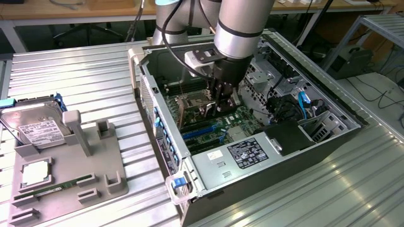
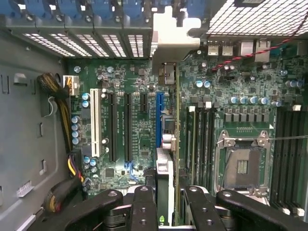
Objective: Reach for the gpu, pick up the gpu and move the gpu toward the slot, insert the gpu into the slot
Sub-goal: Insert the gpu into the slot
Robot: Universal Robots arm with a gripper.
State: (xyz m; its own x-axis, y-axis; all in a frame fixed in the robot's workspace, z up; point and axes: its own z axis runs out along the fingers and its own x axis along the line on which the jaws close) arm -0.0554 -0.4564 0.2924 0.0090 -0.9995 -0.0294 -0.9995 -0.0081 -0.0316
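In the wrist view the gpu point(image 2: 169, 144) is seen edge-on, a thin card with its silver bracket point(image 2: 166, 33) up against the case's rear openings. My gripper point(image 2: 169, 208) is shut on it, one black finger point(image 2: 144, 207) on either side. The card runs parallel to the long blue slot point(image 2: 159, 120) and close beside it on the green motherboard point(image 2: 139, 130). I cannot tell whether the two touch. In the exterior view my gripper point(image 1: 218, 105) reaches down into the open computer case point(image 1: 265, 184), just above the blue slot strips point(image 1: 202, 131).
Near the card lie black memory slots point(image 2: 202, 139), the CPU socket point(image 2: 243, 166), a white slot point(image 2: 94, 122) and cable bundles point(image 2: 60, 96). Outside the case, a grey fixture point(image 1: 94, 165) carries a hard drive point(image 1: 35, 127) and a green memory stick point(image 1: 54, 188).
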